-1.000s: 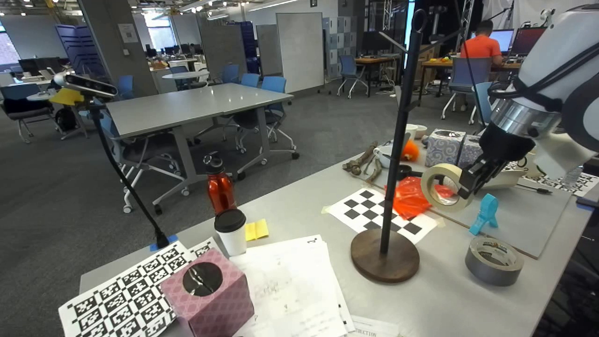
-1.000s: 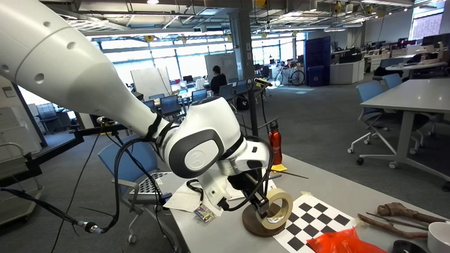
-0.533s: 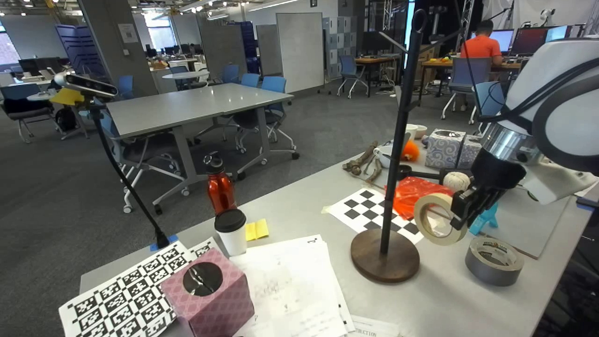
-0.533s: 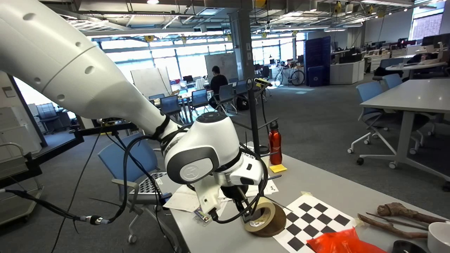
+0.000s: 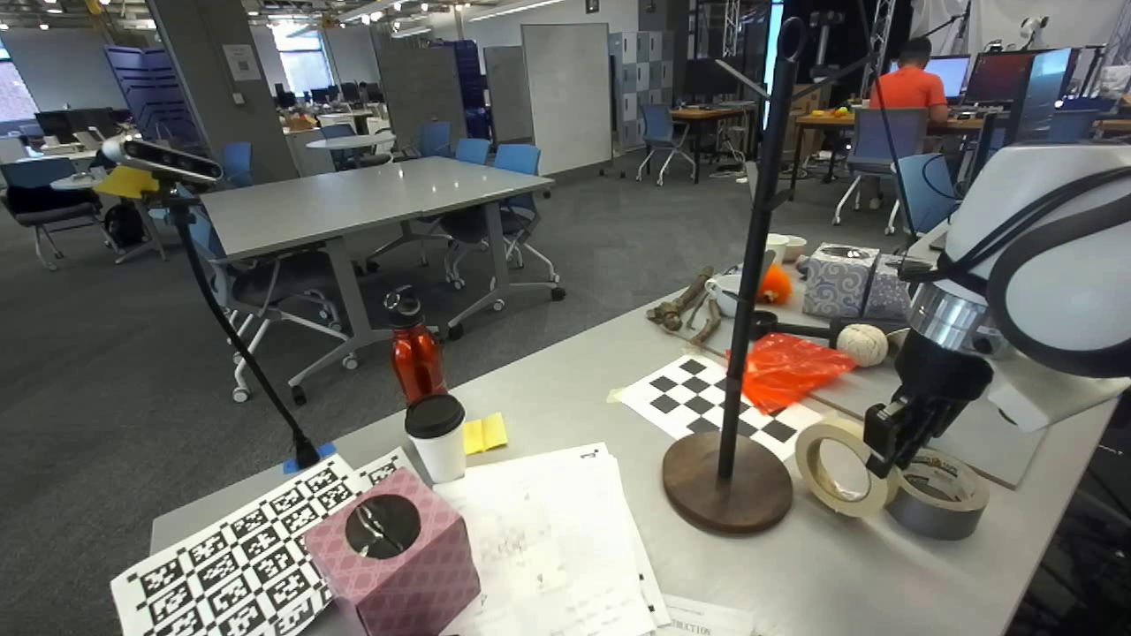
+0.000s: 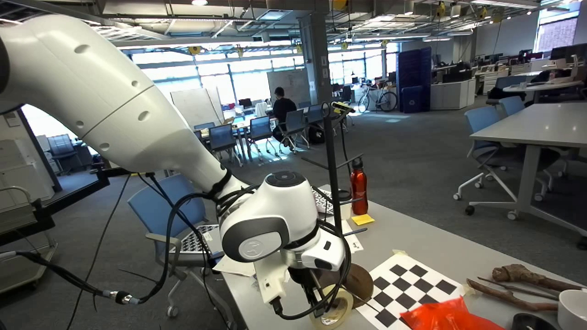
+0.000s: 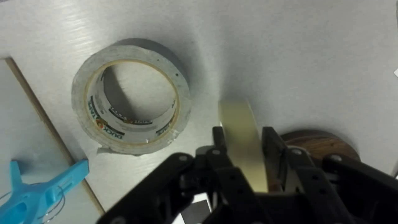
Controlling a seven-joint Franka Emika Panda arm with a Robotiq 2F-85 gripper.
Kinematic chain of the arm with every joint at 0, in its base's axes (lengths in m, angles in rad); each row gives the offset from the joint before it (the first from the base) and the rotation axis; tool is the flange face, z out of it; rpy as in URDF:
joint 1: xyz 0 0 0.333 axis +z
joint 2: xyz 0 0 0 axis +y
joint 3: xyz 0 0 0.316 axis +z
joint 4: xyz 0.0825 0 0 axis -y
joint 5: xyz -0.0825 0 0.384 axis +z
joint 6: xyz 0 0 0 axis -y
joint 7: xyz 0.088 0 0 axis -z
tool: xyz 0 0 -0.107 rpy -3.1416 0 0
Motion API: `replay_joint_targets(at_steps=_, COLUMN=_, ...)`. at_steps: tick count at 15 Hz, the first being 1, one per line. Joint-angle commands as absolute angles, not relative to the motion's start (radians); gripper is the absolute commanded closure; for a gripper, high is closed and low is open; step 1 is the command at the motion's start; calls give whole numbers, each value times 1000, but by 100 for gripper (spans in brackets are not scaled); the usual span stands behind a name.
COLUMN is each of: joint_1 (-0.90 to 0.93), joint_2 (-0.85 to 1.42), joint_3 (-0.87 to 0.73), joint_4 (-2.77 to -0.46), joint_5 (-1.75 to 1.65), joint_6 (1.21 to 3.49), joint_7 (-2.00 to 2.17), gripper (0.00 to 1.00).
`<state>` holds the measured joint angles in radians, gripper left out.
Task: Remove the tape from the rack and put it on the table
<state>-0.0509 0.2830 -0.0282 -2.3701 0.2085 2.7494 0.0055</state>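
The gripper (image 7: 242, 133) pinches the tape (image 7: 245, 155) between its two fingers, on edge, clear of the pole of the rack (image 5: 750, 309) and just beside its base. Whether the tape's lower rim meets the table (image 5: 778, 583) I cannot tell. In an exterior view black cables (image 6: 347, 263) run in front of the tape. The wrist view blurs the tape and shows only part of the rack's base past the gripper. Farther from the rack, a dark grey tape roll (image 5: 941, 521) sits partly hidden behind the tape.
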Motion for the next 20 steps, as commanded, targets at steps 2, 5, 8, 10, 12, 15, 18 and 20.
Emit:
replay_joint_targets(at_steps=2, joint_1=-74, joint_2=294, joint_3=-26, joint_4=-2391, joint_5=208, joint_6=2778, joint_7=14, gripper=23)
replay_joint_targets(at_steps=5, joint_1=-69, joint_2=287, joint_3=-40, joint_4=-2406, joint_5=186, joint_6=2784, joint_7=31, gripper=2)
replay_joint_targets(at_steps=8, joint_1=-27, joint_2=268, joint_3=-102, joint_4=-2426, joint_5=76, joint_6=2821, joint_7=105, gripper=0)
replay_joint_targets(at_steps=10, joint_1=17, joint_2=243, joint_3=-165, joint_4=-2445, joint_5=-44, joint_6=2859, joint_7=181, gripper=0)
replay_joint_targets(at_steps=12, joint_1=64, joint_2=200, joint_3=-230, joint_4=-2472, joint_5=-162, joint_6=2894, joint_7=260, gripper=0)
replay_joint_targets(at_steps=15, joint_1=122, joint_2=118, joint_3=-305, joint_4=-2507, joint_5=-329, joint_6=2909, joint_7=380, gripper=0)
replay_joint_targets(at_steps=18, joint_1=147, joint_2=-8, joint_3=-323, joint_4=-2550, joint_5=-465, joint_6=2838, joint_7=489, gripper=0)
replay_joint_targets(at_steps=20, joint_1=141, joint_2=-98, joint_3=-300, joint_4=-2581, joint_5=-522, joint_6=2793, joint_7=540, gripper=0)
